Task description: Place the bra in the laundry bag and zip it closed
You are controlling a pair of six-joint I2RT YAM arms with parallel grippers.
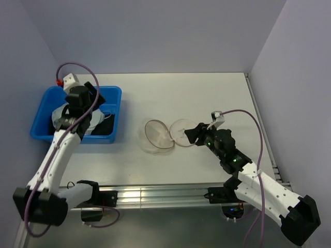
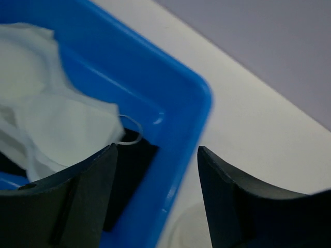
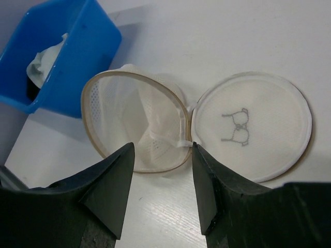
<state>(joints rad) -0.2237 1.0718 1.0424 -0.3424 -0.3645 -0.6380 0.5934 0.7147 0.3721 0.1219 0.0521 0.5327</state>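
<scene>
Bench (image 1: 207, 93) centre: bag (image 1: 155, 137) unzipped. Only right wrist view shows lid (image 3: 274, 103) print clearly. Left gripper (image 2: 156, 155), over tub (image 2: 170, 77) with bra (image 2: 57, 124), and right gripper (image 3: 162, 150): jaws apart.

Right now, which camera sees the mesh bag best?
The right wrist camera: the bag lies open and close, lid flat beside it. The top camera shows the bag small, mid-table. The left wrist camera shows maybe a blurry sliver.
</scene>
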